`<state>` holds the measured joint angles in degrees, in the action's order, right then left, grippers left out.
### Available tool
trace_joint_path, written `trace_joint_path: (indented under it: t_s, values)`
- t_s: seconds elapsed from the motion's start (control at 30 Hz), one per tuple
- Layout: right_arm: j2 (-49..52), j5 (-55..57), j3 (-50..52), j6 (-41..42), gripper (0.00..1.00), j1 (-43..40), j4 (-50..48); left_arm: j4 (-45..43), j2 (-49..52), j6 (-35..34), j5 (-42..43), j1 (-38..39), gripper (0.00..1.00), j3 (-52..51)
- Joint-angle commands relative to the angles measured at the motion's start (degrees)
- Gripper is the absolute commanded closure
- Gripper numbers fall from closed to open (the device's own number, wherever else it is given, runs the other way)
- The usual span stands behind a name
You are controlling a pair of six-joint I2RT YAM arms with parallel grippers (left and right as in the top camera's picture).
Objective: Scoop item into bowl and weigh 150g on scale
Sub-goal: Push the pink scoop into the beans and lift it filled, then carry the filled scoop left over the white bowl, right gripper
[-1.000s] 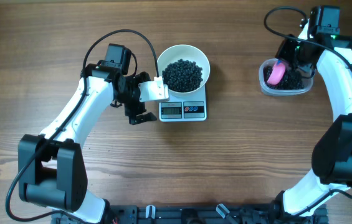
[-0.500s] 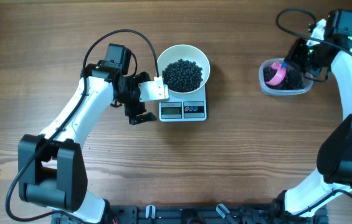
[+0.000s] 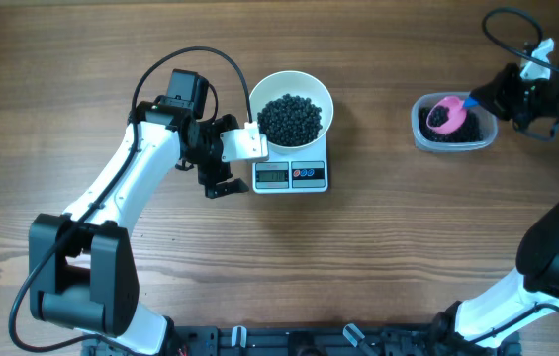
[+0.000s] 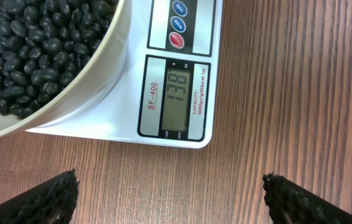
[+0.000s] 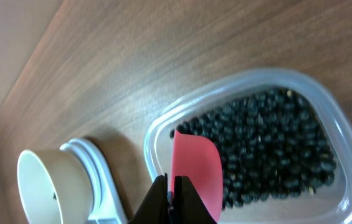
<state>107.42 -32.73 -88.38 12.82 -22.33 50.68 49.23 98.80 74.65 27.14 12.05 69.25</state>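
The white bowl, heaped with black beans, stands on the white scale. In the left wrist view the beans fill the bowl, and the scale's display reads 138. My left gripper hangs open just left of the scale, over bare wood. My right gripper is shut on the blue handle of a pink scoop. The scoop dips into a clear tub of beans. In the right wrist view the scoop covers part of those beans.
The clear tub stands at the far right of the wooden table. From the right wrist camera the bowl and scale show far off to the left. The left arm's black cable arches above the bowl's left side.
The right arm has swung outward to the right edge, drawing the scoop's handle that way while the pink head stays in the tub. The left arm, bowl and scale have not moved.
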Motion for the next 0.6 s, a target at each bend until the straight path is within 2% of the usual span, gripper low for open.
trace_joint_path:
  t_s: [0.0, 0.27, 0.4, 0.57]
  values:
    - [0.70, -7.65, -0.11, -8.68, 0.96, -1.11, 1.27, 0.00, -0.42, -0.52, 1.33, 0.04, 0.00, -0.42]
    - [0.70, -24.09, -0.13, -12.52, 0.96, -1.36, -5.11, 0.00, -0.42, -0.52, 1.33, 0.04, 0.00, -0.42]
    - [0.70, -25.68, -0.13, -4.81, 0.96, 1.46, -13.40, 0.00, -0.42, -0.52, 1.33, 0.04, 0.00, -0.42]
    - [0.70, -25.62, -0.13, 4.63, 0.96, 9.79, -31.39, 0.00, -0.42, -0.52, 1.33, 0.04, 0.00, -0.42]
